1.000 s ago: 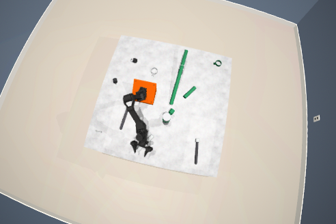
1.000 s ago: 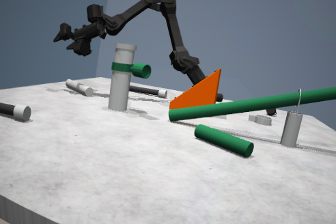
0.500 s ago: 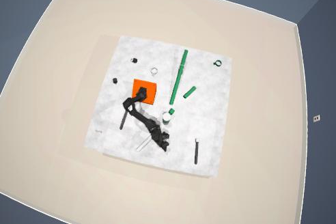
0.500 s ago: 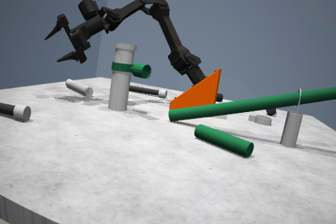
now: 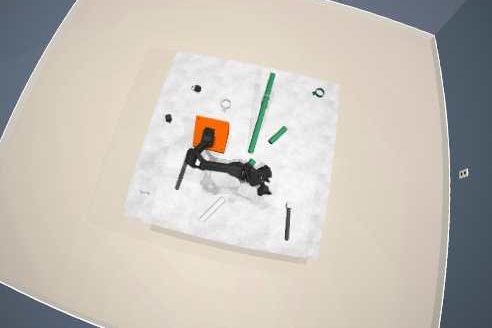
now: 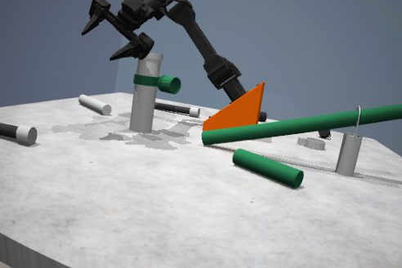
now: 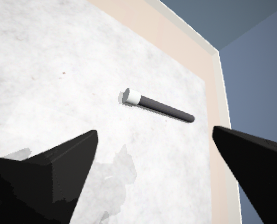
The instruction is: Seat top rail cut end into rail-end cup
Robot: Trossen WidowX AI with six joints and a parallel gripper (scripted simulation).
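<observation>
Top view: the rail (image 5: pixel 259 120) (image 6: pixel 286 126) lies short of the cup (image 5: pixel 252 162) (image 6: pixel 169 84). Exterior view: it likely handles long, stiff and slick; grip near its low cut end. Wrist view: the tool (image 5: pixel 267 184) (image 6: pixel 96 46) (image 7: pixel 155 133) is released, holding nothing. No readable writing or brands.

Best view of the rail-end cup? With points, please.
Exterior: the green rail-end cup (image 5: pixel 252 162) (image 6: pixel 169 84) shows side-on, joined to the brace band (image 6: pixel 145 80), its mouth visible. Top shows only a small green piece beside the arm (image 5: pixel 217 166) (image 6: pixel 198 37); wrist doesn't show it.
</observation>
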